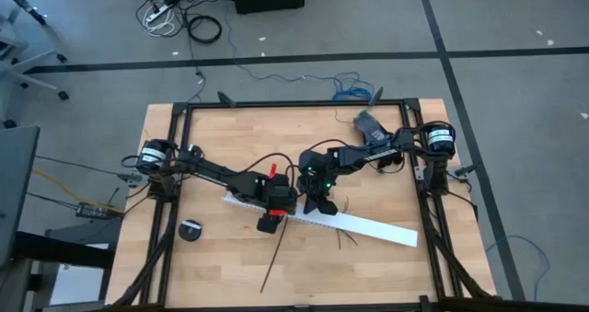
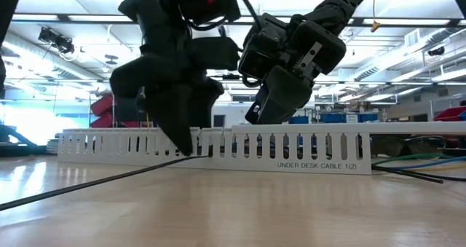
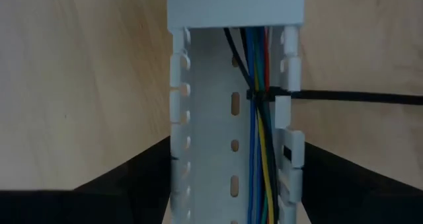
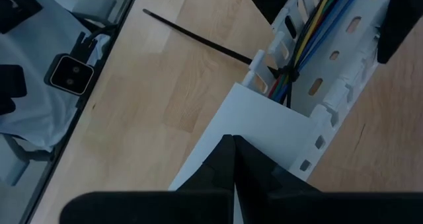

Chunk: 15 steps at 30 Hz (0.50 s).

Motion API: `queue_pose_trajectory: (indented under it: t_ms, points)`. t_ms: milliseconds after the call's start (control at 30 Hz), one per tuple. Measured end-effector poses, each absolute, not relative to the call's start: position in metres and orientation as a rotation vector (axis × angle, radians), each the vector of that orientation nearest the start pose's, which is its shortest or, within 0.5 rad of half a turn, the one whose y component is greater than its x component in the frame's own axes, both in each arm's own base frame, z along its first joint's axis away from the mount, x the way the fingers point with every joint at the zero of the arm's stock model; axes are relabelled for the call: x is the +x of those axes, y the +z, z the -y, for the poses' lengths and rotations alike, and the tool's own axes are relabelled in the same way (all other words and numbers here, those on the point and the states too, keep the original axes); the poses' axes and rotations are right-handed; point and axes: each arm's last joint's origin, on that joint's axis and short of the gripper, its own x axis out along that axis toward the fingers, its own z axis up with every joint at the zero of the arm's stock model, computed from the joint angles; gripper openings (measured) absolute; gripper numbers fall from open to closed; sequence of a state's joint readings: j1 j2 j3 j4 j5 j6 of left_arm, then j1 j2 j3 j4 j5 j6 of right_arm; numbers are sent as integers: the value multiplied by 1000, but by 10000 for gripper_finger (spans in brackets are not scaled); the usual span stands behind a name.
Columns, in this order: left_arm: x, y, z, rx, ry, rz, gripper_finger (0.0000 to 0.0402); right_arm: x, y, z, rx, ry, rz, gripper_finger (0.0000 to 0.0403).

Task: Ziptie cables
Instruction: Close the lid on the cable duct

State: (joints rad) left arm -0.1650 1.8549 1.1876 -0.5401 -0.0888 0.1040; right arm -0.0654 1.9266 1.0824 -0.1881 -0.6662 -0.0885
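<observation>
Evidently ziptie already looped round cables inside white slotted channel, tail trailing onto surface. Left pincer straddled channel, fingers apart; right pincer hovered together, holding nothing.

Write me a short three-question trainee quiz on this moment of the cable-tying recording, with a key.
1. True or false: the ziptie is already looped around the cables inside the white channel.
2. Which gripper is shut? A) left gripper B) right gripper C) both
3. Fill in: the ziptie's long free tail passes out through the channel's slotted side wall and lies on the ______.

Key
1. True: the left wrist view shows the black strip cinched round the bundle.
2. B: the right fingers meet above the channel's cover; the left fingers stand apart on either side of the channel.
3. Table.
</observation>
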Motion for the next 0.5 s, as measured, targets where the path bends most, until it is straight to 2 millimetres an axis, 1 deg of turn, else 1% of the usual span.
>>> queue_pose_trajectory:
  t_ms: [367,500]
  points:
    - [351,152,56,236,-132,-1169,267,366,130,6,296,592,-950,0]
    - [351,152,56,243,-127,-1167,248,366,130,6,298,591,-951,0]
